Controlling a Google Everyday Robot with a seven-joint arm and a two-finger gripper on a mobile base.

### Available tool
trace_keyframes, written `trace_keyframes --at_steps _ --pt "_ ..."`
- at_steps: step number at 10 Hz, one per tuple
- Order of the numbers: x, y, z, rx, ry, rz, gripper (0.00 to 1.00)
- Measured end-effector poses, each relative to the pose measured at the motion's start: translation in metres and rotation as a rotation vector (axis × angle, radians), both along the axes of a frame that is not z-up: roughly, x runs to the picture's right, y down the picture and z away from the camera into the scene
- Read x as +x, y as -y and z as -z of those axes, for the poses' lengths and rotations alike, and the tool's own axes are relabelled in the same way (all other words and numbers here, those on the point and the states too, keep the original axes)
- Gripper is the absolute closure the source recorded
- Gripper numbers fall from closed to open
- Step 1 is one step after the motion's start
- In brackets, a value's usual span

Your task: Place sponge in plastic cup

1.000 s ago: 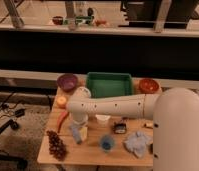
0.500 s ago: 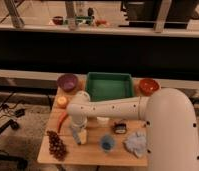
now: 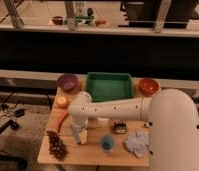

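Observation:
The pale yellow sponge (image 3: pixel 83 136) lies on the wooden table (image 3: pixel 88 155) left of centre, near the front. My gripper (image 3: pixel 78 131) hangs straight down from the white arm (image 3: pixel 118 107) and sits right at the sponge, covering part of it. Whether it holds the sponge is hidden. The small blue plastic cup (image 3: pixel 107 143) stands upright a short way to the right of the sponge, near the front edge.
A purple bowl (image 3: pixel 67 81), a green tray (image 3: pixel 109 86) and an orange-red bowl (image 3: pixel 148 86) line the back. An orange fruit (image 3: pixel 62 101), a red-orange vegetable (image 3: pixel 61 120) and dark grapes (image 3: pixel 55 144) lie left. A small dark object (image 3: pixel 119 127) and a blue cloth (image 3: pixel 136 142) lie right.
My gripper has sunk slightly toward the sponge, and the near part of the arm fills more of the right side. The objects on the table have not moved.

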State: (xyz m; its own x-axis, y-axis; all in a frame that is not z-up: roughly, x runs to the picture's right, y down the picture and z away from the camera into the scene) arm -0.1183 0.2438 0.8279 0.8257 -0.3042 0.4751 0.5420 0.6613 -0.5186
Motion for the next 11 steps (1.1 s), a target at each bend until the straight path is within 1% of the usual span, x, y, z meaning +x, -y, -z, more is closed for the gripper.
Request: trace_keyframes --at_steps 1,2,3,5,6,7,8,9,11 --pt "0.0 0.001 0.001 0.0 0.0 0.001 0.85" --pt "0.001 0.001 0.001 0.001 0.0 0.003 0.96" --pt "0.001 0.001 0.001 0.002 0.0 0.003 0.99" --pt "0.002 0.001 0.004 0.006 0.0 0.008 1.0" --pt "0.002 0.006 0.015 0.04 0.002 0.007 1.0" --pt "0.001 0.011 0.026 0.063 0.006 0.003 1.0" --pt "0.002 0.02 0.042 0.09 0.011 0.002 1.0" --pt "0.002 0.035 0.068 0.121 0.019 -0.002 1.0" --pt "0.004 0.055 0.109 0.164 0.021 0.003 1.0"
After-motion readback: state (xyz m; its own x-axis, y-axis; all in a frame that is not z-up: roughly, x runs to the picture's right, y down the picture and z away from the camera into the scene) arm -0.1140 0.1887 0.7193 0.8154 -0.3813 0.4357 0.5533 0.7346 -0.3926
